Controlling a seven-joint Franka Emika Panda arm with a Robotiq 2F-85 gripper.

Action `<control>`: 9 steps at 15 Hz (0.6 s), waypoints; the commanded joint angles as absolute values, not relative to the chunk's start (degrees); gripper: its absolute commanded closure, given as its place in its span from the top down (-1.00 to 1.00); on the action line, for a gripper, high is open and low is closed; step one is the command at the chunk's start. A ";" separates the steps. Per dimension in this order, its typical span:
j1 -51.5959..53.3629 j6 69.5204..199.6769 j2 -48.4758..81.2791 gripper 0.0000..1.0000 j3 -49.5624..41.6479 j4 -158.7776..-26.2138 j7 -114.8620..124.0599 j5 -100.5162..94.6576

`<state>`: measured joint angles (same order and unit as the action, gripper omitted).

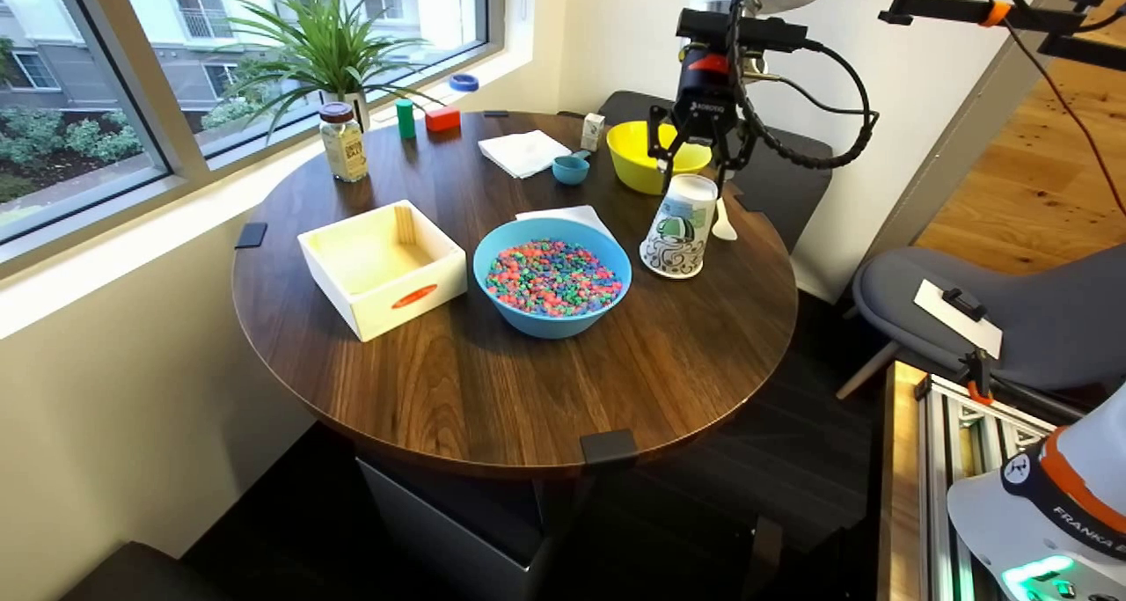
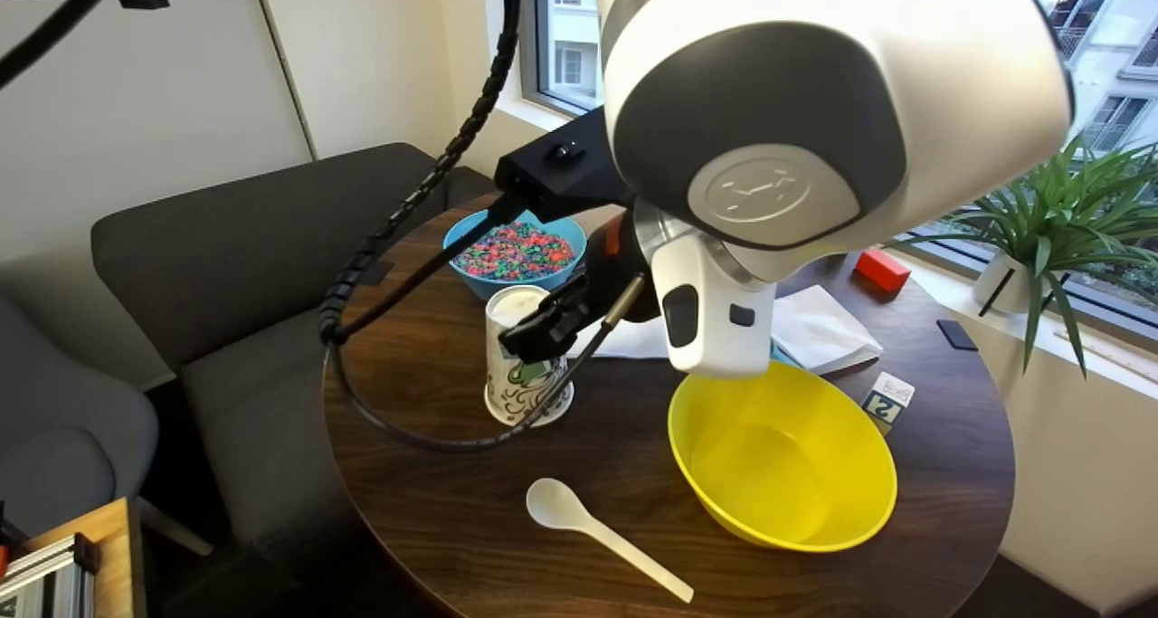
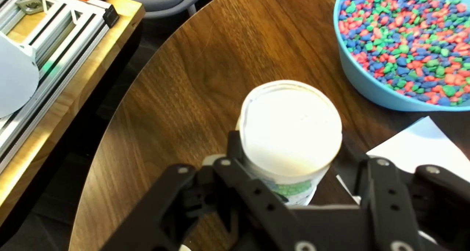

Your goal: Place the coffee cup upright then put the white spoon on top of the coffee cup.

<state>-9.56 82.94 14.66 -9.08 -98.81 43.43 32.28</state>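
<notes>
Jaws: straddling the coffee cup [image 1: 679,236]; you are actually gripping it.
Coffee cup: standing inverted on the table [image 1: 493,390], between your jaws.
White spoon [image 2: 604,536]: lying lower than your jaws, near the cup.

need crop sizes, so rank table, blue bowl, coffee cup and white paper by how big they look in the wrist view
1. Table
2. Blue bowl
3. Coffee cup, probably enlarged by nearness
4. White paper, partly hidden
Ranked by visible area; all but the cup run off-frame.
</notes>
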 commanded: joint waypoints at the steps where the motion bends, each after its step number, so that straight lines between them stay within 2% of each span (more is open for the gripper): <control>1: -7.73 83.02 11.76 0.10 -8.97 -99.77 46.51 29.95; 3: -6.64 83.72 10.10 -0.02 -8.70 -100.49 48.18 28.01; 5: -5.44 84.57 8.53 -0.03 -8.29 -101.14 50.10 24.94; 7: -4.35 85.20 7.27 0.06 -7.77 -101.57 52.00 21.51; 9: -3.38 86.04 6.24 0.00 -7.16 -101.99 54.01 18.15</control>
